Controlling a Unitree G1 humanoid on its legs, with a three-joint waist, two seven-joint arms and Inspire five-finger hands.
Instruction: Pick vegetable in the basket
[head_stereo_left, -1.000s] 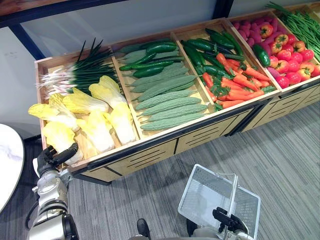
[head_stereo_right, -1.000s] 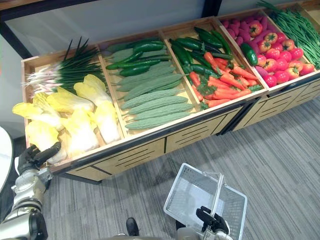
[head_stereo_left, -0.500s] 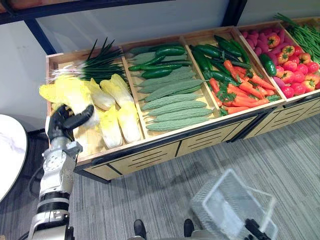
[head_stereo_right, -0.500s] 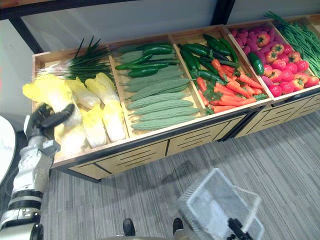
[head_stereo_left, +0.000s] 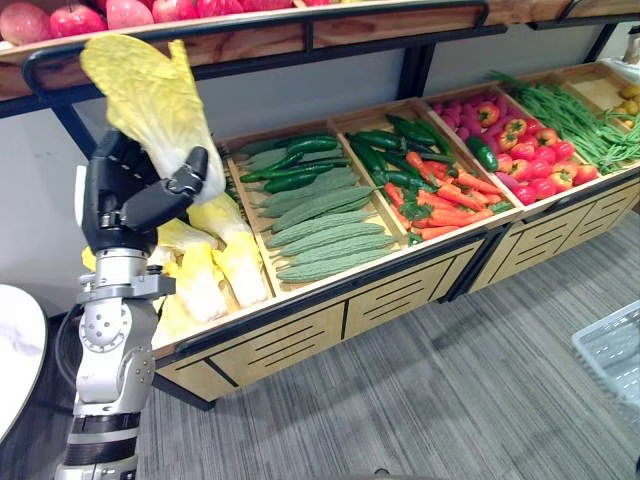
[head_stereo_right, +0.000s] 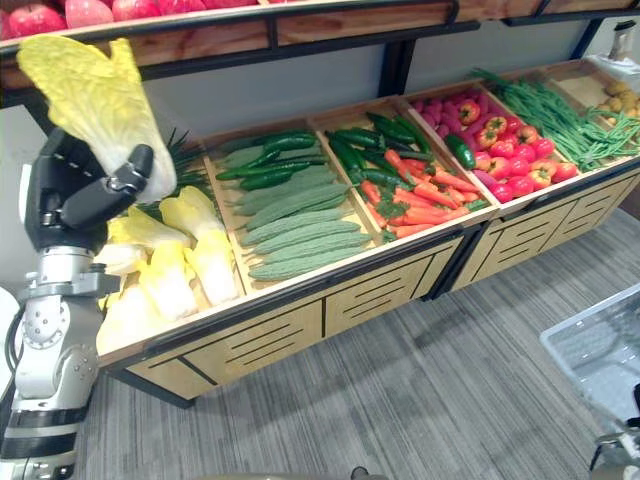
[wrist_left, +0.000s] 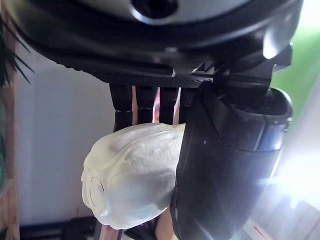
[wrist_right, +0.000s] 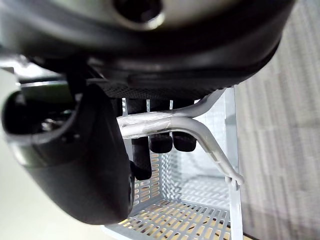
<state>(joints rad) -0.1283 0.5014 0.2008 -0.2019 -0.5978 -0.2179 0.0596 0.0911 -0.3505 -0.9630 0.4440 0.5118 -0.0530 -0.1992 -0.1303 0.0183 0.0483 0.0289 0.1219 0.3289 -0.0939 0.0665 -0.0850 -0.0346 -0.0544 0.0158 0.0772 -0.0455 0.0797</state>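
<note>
Since the earlier frame the left robot hand (head_stereo_left: 130, 200) has risen from the cabbage bin, taking one Chinese cabbage (head_stereo_left: 150, 100) up with it. The head camera has also turned, so an upper shelf of red apples (head_stereo_left: 60, 18) now shows. The left robot hand holds the Chinese cabbage well above the wooden stand (head_stereo_left: 330, 315), leafy end up, with the leaves reaching in front of the upper shelf. In the left wrist view the fingers and thumb are curled round its pale stem end, gripping it firmly.

The remaining cabbages (head_stereo_left: 215, 270) lie in the stand's leftmost bin, just below the raised hand. The bins beyond them hold dark cucumbers (head_stereo_left: 300, 160) above ridged green gourds (head_stereo_left: 320, 235), then carrots (head_stereo_left: 450, 210), red and orange peppers (head_stereo_left: 525, 160) and green beans (head_stereo_left: 575, 120).

The light grey plastic basket (head_stereo_left: 612, 350) shows at the right edge, over the grey floor and well apart from the lifted cabbage. In the right wrist view the right robot hand (wrist_right: 162, 142) has its fingers curled round the basket's plastic handle (wrist_right: 165, 121), with the basket hanging beneath.
</note>
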